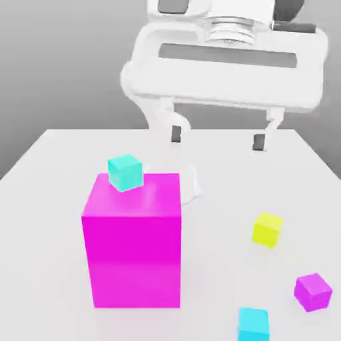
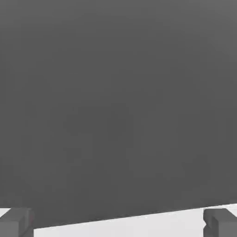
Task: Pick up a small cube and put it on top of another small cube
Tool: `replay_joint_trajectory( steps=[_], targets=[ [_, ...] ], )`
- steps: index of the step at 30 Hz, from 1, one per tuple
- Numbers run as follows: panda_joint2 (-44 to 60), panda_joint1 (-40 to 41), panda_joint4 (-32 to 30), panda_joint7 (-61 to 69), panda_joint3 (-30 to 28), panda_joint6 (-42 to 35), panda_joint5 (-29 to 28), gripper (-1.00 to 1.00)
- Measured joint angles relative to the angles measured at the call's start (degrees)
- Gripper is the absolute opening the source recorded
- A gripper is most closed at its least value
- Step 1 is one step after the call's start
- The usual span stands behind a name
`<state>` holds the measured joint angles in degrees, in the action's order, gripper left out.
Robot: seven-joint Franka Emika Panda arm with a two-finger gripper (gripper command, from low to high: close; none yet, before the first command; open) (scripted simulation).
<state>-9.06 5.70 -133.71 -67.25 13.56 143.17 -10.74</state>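
Cyan cube (image 1: pixel 253 324) sits on the table (image 1: pixel 213 266), well below the jaws in the exterior view and nearer its camera, slightly toward that view's right from the midpoint between them; the picture's lower edge cuts it off. The gripper (image 1: pixel 218 138) hangs over the far part of the scene, its two jaws spread wide apart, with nothing clamped between them. Turquoise cube (image 1: pixel 125 172) lies lower than the jaws and to the exterior view's left of both. It appears to rest on top of the magenta block (image 1: pixel 136 250), toward the far edge of its upper face. That block stands on the table, also below the jaws and toward the exterior view's left. Yellow cube (image 1: pixel 268 230) is on the table, below the jaw at the exterior view's right. Purple cube (image 1: pixel 313 292) lies farther out to that side, lower in the view than the yellow one and tilted in outline.
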Motion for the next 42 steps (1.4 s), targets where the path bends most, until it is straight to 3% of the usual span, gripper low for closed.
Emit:
replay_joint_trajectory(
  steps=[7, 13, 18, 19, 27, 31, 42],
  targets=[
    [14.3, -2.2, -0.8, -7.5, 1.2, 4.7, -2.9, 0.00],
    [25.8, -4.0, -1.7, -11.2, 2.3, 9.2, -1.4, 0.00],
    [36.1, -7.2, 0.1, -15.0, -1.1, 16.3, -5.4, 0.00],
    [37.3, -7.8, 0.3, -15.2, -1.9, 17.2, -5.7, -1.00],
    [35.6, -7.2, -0.1, -14.6, -1.1, 16.1, -4.8, -1.00],
    [28.8, -4.8, -1.0, -11.4, 1.5, 9.8, -1.2, -1.00],
    [8.0, 3.1, -4.1, -6.6, -3.6, -9.8, 2.0, -1.00]
  ],
)
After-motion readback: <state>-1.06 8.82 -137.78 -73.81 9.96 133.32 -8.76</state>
